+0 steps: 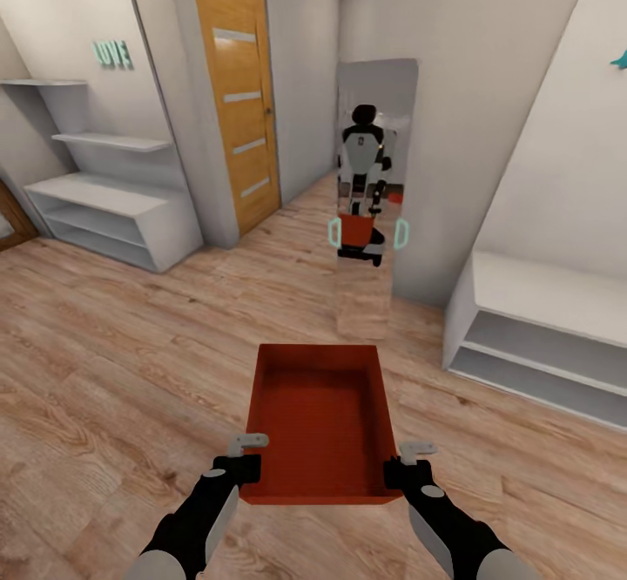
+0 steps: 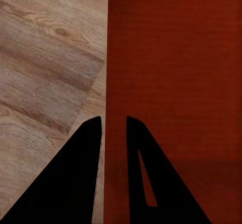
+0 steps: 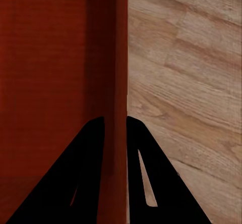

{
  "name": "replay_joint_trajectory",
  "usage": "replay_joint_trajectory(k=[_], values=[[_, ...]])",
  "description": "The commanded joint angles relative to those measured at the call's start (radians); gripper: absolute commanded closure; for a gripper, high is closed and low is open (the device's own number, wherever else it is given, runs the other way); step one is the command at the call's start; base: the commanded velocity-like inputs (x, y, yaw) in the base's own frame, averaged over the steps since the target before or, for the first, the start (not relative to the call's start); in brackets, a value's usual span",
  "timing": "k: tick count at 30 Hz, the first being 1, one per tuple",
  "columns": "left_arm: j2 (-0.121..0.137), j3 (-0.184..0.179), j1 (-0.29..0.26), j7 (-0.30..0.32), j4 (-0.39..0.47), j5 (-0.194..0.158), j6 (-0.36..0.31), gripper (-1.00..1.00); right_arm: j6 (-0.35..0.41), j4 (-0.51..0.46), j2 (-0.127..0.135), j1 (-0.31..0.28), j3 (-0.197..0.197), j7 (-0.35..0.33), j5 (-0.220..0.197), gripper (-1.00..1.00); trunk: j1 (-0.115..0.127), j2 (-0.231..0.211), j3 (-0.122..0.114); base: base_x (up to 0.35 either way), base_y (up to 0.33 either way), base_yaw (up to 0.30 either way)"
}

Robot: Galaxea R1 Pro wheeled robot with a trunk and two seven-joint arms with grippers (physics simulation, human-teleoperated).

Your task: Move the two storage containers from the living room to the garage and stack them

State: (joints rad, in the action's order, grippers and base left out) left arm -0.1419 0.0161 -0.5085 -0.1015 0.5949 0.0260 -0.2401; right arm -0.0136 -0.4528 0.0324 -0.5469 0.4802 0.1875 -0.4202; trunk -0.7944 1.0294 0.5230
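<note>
1 orange-red container (image 1: pixel 320 423) is held level above the wood-plank floor (image 1: pixel 113 362), directly in front of the robot. The left gripper (image 1: pixel 248 456) is clamped on the container's left wall near its close corner; the right gripper (image 1: pixel 407 462) grips the right wall opposite. Both wrist views show the thin wall pinched between the fingers (image 2: pixel 85 153) (image 3: pixel 146 153). Ahead stands a tall mirror (image 1: pixel 374 197), an orange door (image 1: pixel 244 101) to its left, white shelves (image 1: pixel 104 205) at either side.

We cannot read the mirror (image 1: pixel 376 188) reflection's small details. Our forearms run off the head view's lower edge, and the white shelf unit (image 1: pixel 557 336) is cut off at the right.
</note>
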Motion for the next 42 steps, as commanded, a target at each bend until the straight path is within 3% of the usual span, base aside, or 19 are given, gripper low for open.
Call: replay_joint_trajectory(k=[1, 13, 42], values=[[0.001, -0.001, -0.001, 0.028, 0.003, -0.006, -0.005, 1.0, -0.002, -0.001, 0.044, -0.001, 0.003, 0.003, -0.015, 1.0, -0.001, 0.001, 0.001, 0.334, 0.0, 0.212], [0.001, -0.001, -0.001, 0.028, 0.003, -0.006, -0.005, 1.0, -0.002, -0.001, 0.044, -0.001, 0.003, 0.003, -0.015, 1.0, -0.001, 0.001, 0.001, 0.333, 0.0, 0.179], [0.001, -0.001, -0.001, 0.028, 0.002, -0.006, -0.005, 1.0, -0.013, 0.011, 0.043, -0.001, 0.005, 0.008, -0.015, 1.0, -0.001, 0.001, 0.001, 0.332, 0.0, 0.005]])
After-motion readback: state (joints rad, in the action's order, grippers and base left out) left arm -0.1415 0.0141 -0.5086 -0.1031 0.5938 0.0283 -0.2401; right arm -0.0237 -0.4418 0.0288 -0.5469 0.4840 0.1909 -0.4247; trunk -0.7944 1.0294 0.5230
